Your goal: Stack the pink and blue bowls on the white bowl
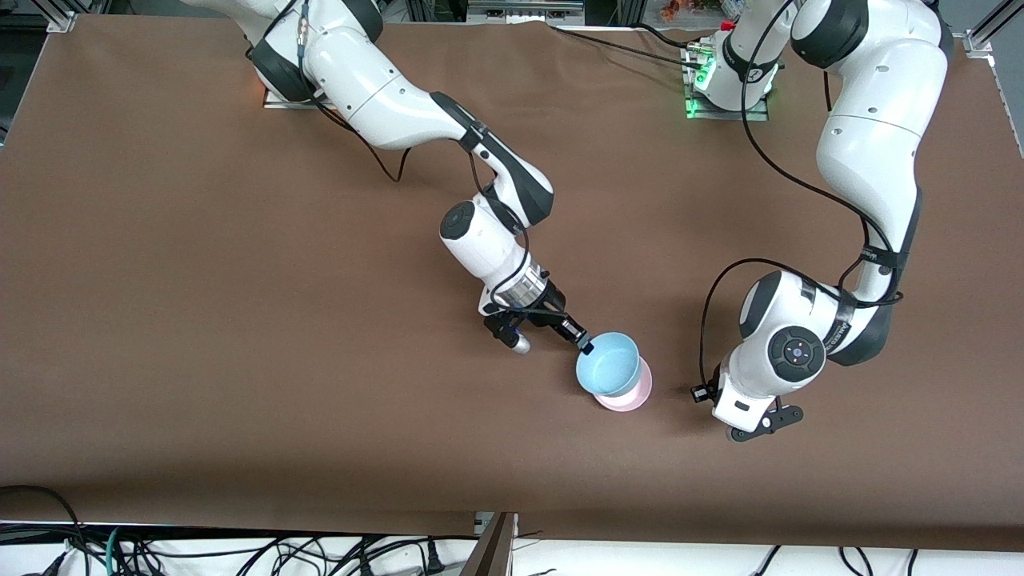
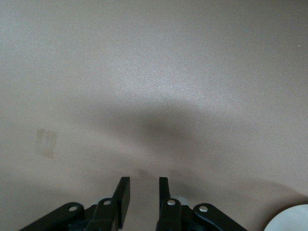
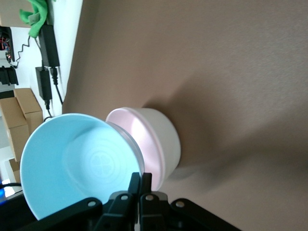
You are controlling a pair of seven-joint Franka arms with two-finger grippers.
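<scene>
Blue bowl held over the pink bowl, lower centre of the front view

The right gripper (image 1: 586,347) is clamped on the blue bowl (image 1: 609,364) rim, above the pink bowl (image 1: 632,395) on the bench (image 1: 200,320); the left gripper (image 2: 144,199), fingers slightly apart and empty, waits at lower right

Overall light: even and bright from overhead; my desk (image 1: 200,280) reads a flat brown with no hard glare in the front view.
Shadows, front view: soft dark patches lie on the desk under my arms and beside the blue bowl (image 1: 608,365).
Left wrist view: washed out and pale; a broad sheen sits mid-frame, and a blurred dark shadow spreads above my left pincer (image 2: 144,195).
Right wrist view: the blue bowl (image 3: 79,163) glows bright and a streak of glare runs down the pink bowl (image 3: 137,134); a soft shadow falls on the desk beside the stack.
Focus: my right pincer (image 3: 139,185) is soft at close range.
</scene>
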